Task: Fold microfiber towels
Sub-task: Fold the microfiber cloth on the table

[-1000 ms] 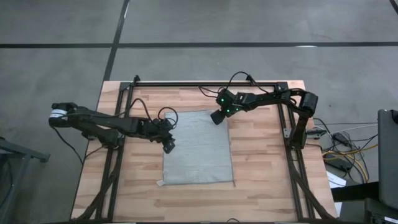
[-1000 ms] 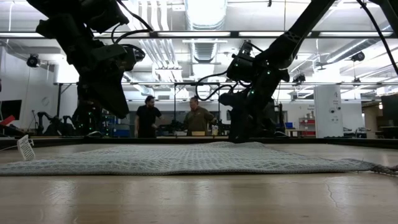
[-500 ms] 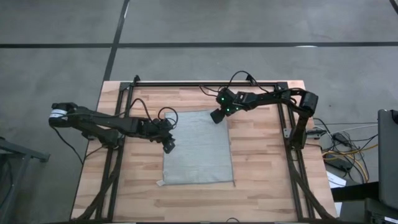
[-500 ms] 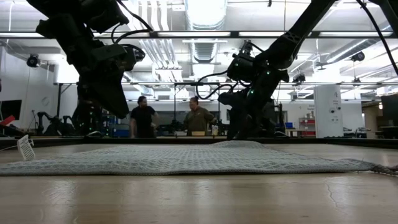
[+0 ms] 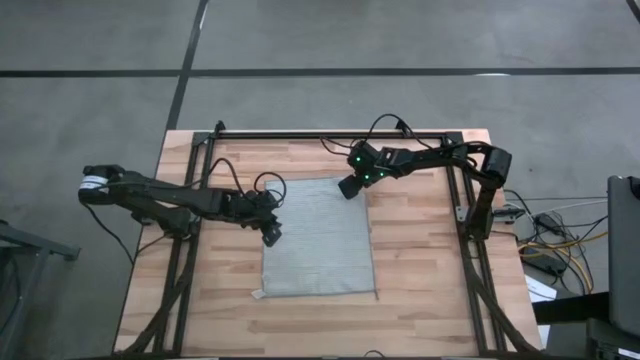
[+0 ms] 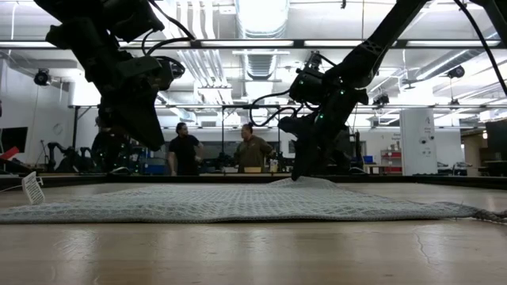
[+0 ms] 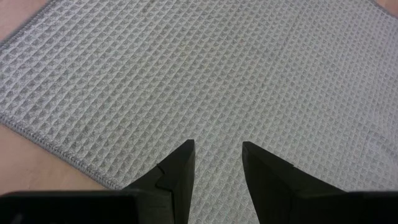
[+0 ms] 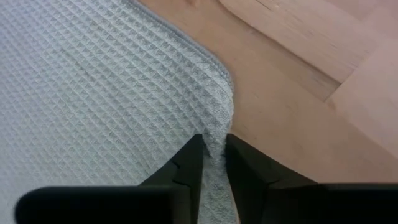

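The grey-green waffle-weave towel (image 5: 318, 240) lies spread flat in the middle of the wooden table (image 5: 430, 270). Its white tag (image 6: 33, 188) stands at the near left corner. My right gripper (image 5: 349, 188) is at the towel's far right corner and is shut on the cloth (image 8: 93, 93). My left gripper (image 5: 272, 234) is over the towel's left edge, about halfway along it. Its fingers (image 7: 217, 158) are open, with only cloth (image 7: 217, 68) showing between them. I cannot tell whether they touch the cloth. My right gripper pinches a small raised ridge of cloth (image 8: 216, 142) between its two fingers, on the towel's right edge just near of the far right corner. The fingers slant down from the far right. The pinched cloth humps up a little (image 6: 305, 183); the rest lies flat.
Black frame rails (image 5: 330, 134) run along the table's far edge and down both sides (image 5: 185, 270). Bare wood shows to the right of the towel (image 8: 298, 93) and in front of it (image 6: 253, 253). Two people (image 6: 218, 150) stand in the room far behind the table.
In the low view the lower end of my right gripper has narrowed to a point at the towel's far edge. The cloth there has humped up slightly. The rest of the towel has stayed flat.
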You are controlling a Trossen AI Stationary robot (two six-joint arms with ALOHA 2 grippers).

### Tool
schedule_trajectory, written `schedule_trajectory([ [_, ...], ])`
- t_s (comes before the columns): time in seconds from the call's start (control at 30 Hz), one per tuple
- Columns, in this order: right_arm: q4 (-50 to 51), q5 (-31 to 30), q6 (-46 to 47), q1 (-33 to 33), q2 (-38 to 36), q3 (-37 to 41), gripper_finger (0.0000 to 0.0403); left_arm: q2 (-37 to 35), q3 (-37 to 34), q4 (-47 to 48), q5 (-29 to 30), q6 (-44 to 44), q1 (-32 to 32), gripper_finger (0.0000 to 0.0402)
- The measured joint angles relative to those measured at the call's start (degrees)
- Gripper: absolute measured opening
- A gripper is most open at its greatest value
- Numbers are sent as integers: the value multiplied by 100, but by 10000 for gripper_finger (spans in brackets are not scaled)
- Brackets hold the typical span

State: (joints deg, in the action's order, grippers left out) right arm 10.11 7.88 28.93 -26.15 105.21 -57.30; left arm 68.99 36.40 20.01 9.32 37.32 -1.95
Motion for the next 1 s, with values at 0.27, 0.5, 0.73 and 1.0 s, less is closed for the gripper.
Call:
schedule_trajectory([
  [0.27,11,9,-44,0,0,9,12,0,0,-1,0,1,-1,138],
  [0.5,7,-26,-46,0,0,9,9,0,0,-1,0,0,1,138],
  [0.73,-21,41,-26,0,0,9,9,0,0,-1,0,1,0,138],
  [1.0,-247,465,65,4,-4,9,9,0,0,1,0,0,1,138],
])
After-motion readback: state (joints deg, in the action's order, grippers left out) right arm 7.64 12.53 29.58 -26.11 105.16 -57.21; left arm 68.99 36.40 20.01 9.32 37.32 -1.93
